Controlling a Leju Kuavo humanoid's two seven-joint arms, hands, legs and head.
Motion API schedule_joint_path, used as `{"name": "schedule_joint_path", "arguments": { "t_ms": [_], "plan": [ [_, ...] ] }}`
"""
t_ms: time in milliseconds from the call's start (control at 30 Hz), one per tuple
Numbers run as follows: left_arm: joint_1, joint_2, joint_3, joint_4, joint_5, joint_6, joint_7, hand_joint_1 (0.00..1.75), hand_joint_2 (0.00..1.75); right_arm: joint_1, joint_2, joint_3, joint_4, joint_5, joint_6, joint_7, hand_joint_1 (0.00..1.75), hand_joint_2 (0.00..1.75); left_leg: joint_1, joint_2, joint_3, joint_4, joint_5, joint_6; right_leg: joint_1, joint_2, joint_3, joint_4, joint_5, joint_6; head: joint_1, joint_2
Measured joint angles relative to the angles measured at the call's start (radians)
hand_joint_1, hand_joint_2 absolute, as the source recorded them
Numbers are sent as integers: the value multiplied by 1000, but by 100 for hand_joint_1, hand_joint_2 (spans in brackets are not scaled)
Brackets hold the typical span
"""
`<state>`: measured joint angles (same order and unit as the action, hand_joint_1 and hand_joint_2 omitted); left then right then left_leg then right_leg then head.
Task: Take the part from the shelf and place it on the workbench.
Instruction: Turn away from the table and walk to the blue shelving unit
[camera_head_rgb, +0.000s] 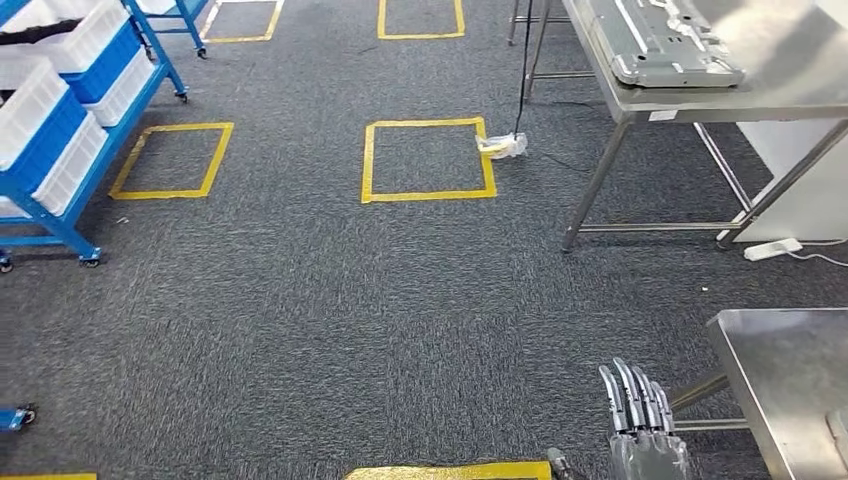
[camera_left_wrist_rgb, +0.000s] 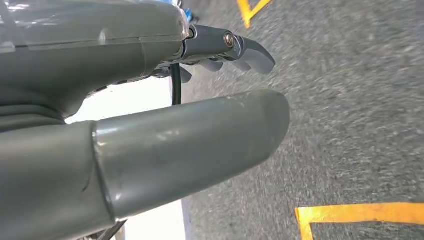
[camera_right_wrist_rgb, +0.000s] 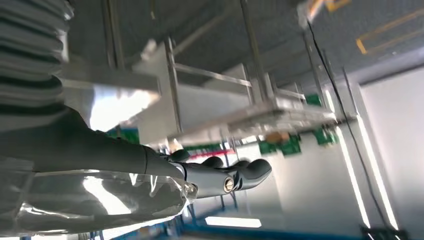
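Part (camera_head_rgb: 668, 45), as far as I can judge, is the grey pressed-metal piece lying on the steel table (camera_head_rgb: 800, 95) at the upper right of the head view; whether it is the task's own piece or another like it, I cannot tell.

Going from large to small: grey carpet floor (camera_head_rgb: 330, 300) takes most of the head view, marked with yellow tape squares (camera_head_rgb: 428, 160) in the upper middle. A blue shelf (camera_head_rgb: 60, 130) on wheels stands at the upper left, carrying white bins (camera_head_rgb: 35, 105); what the bins hold is hidden. A second steel table (camera_head_rgb: 790, 380) cuts in at the lower right.

The right hand (camera_head_rgb: 640, 420) rises at the lower right of the head view, fingers (camera_head_rgb: 630, 395) straight, close together, holding nothing. The left hand (camera_left_wrist_rgb: 150, 115) hangs over the carpet in its wrist view, thumb (camera_left_wrist_rgb: 200, 145) and fingers apart, nothing between them.

Both hands carry nothing and stand well apart from the shelf. So either the placing is done and the hands are free, or the fetch is not yet begun; the pictures do not settle which.
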<state>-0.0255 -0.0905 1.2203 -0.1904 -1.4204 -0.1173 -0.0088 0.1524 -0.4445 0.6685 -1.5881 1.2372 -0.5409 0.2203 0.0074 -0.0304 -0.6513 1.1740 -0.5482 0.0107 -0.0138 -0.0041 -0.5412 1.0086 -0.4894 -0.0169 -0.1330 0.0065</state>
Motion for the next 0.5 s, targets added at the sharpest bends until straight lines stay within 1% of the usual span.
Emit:
{"name": "schedule_joint_path", "arguments": {
  "t_ms": [33, 67, 100, 133, 167, 200, 233, 267, 300, 367, 400, 433, 467, 500],
  "plan": [
    [0, 0, 0, 0, -1, 1, 1, 0, 0, 5, 9, 12, 30, -21, -28, 16, 0, 175, 2, 11, -33, 65, -28, -3, 1, -16, 0, 0, -1, -3, 0, 0],
    [0, 0, 0, 0, -4, 2, 2, 0, 0, 10, 19, 24, 63, -50, -57, 28, 0, 175, 4, 17, -57, 112, -41, -6, 2, -32, 1, 1, -3, -3, 0, 0],
    [2, 0, 0, 0, -8, 3, 2, 0, 0, 14, 30, 33, 97, -85, -84, 33, 0, 175, 6, 21, -64, 126, -36, -9, 2, -46, 1, 1, -5, -2, 0, 0],
    [4, 0, 0, 0, -11, 5, 2, 0, 0, 18, 42, 39, 130, -128, -107, 31, 0, 175, 8, 26, -49, 98, -12, -11, 2, -59, 3, 1, -7, 0, 0, 0],
    [5, 0, 0, 0, -14, 7, 1, 0, 0, 24, 56, 41, 164, -177, -124, 17, 0, 175, 9, 36, -15, 36, 22, -12, 2, -72, 7, 2, -10, 3, 0, 0],
    [5, 0, 0, 0, -15, 10, -1, 0, 0, 31, 71, 37, 201, -231, -134, -10, 0, 175, 7, 60, 23, -36, 47, -12, 3, -84, 11, 3, -14, 8, 0, 0],
    [5, -1, 0, 0, -15, 12, -5, 0, 0, 39, 88, 28, 243, -285, -140, -47, 0, 175, 6, 79, 55, -96, 66, -9, 5, -95, 15, 5, -18, 13, 0, 0],
    [5, -2, 0, 0, -15, 13, -10, 0, 0, 45, 108, 15, 290, -339, -143, -95, 0, 175, 3, 92, 74, -133, 73, -5, 7, -105, 18, 5, -22, 19, 1, 0],
    [6, -2, 0, 0, -16, 14, -14, 0, 0, 46, 133, -4, 353, -403, -145, -158, 0, 175, 1, 98, 79, -146, 71, -1, 11, -114, 22, 4, -23, 24, 1, 0],
    [12, -2, 0, 0, -17, 14, -22, 0, 0, 22, 195, -54, 524, -555, -137, -302, 0, 175, 1, 77, 79, -150, 76, 10, 12, -127, 29, -1, -24, 34, 2, 0],
    [14, -3, 0, 0, -18, 13, -26, 0, 0, 3, 229, -86, 633, -646, -120, -371, 0, 175, 3, 67, 81, -155, 79, 17, 10, -118, 31, 3, -31, 39, 2, 0],
    [15, -3, 0, 0, -18, 13, -29, 0, 0, -15, 262, -119, 738, -722, -96, -424, 0, 175, 4, 56, 83, -160, 82, 23, 7, -95, 25, 23, -48, 43, 2, 0],
    [14, -2, 0, 0, -18, 11, -33, 0, 0, -29, 291, -155, 840, -788, -61, -455, 0, 175, 4, 43, 86, -165, 85, 30, 4, -64, 8, 65, -76, 46, 2, 0],
    [15, -1, 1, 0, -17, 8, -36, 0, 0, -41, 319, -191, 933, -843, -17, -463, 0, 175, 2, 30, 85, -166, 87, 34, 2, -31, -21, 128, -111, 46, 2, 0]
  ]
}}
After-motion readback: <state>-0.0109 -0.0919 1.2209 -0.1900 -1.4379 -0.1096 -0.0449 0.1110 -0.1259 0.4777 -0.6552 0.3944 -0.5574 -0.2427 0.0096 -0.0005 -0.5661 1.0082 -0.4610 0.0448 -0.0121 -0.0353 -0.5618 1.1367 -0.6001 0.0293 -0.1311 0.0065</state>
